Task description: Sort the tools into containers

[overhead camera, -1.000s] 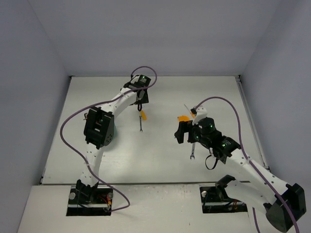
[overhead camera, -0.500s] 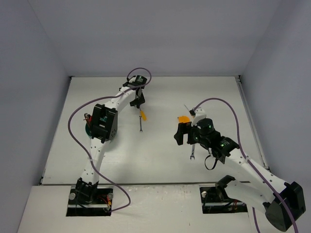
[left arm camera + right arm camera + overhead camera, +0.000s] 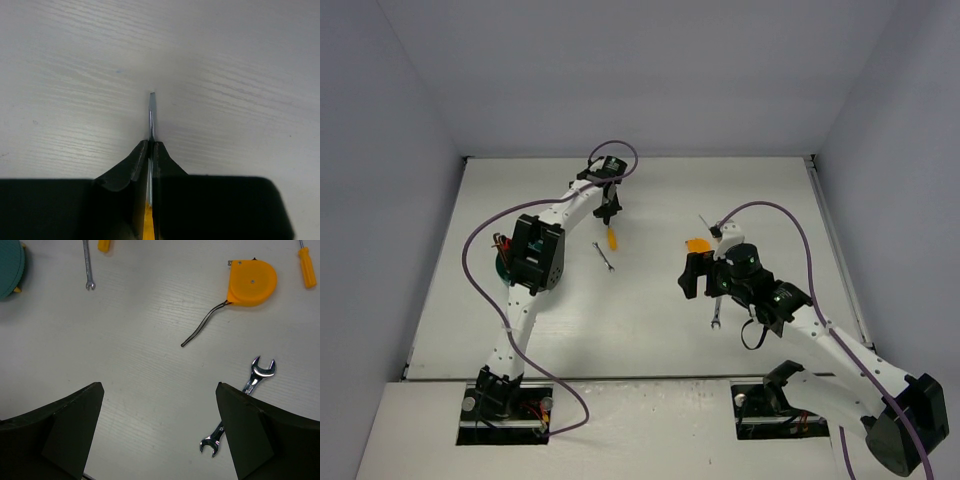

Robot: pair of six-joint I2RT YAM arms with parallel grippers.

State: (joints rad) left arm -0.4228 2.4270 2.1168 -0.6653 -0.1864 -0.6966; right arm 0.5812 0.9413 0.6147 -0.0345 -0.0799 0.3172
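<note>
While the left arm reaches out past the teal bowl (image 3: 502, 268) in the overhead view, I see the left gripper (image 3: 609, 212) pinched tight on an orange-handled screwdriver (image 3: 611, 237), to the right of the bowl and farther back. A small silver wrench (image 3: 604, 256) lies right of the bowl, just nearer than the screwdriver. The right gripper (image 3: 688, 278) hangs well to the right of the bowl with its fingers spread wide and nothing in them. The white table (image 3: 650, 330) is boxed in by plain pale walls. The bowl is half hidden behind the left arm; I can make out something red and dark at its far rim, no more.

From the left wrist, the two black fingers (image 3: 125, 170) meet on the screwdriver's (image 3: 152, 115) thin silver shaft, a sliver of orange handle between them. I cannot tell whether the tip touches the faintly grained table (image 3: 60, 75).

From the right wrist, the gaping gripper (image 3: 160, 385) frames mostly bare table. The bowl (image 3: 10, 265) sits at the upper left edge, the small wrench (image 3: 88, 265) just right of it. Far right of the bowl are an orange tape measure (image 3: 252, 282), a larger shiny wrench (image 3: 240, 405), and a second orange screwdriver (image 3: 306, 270).
</note>
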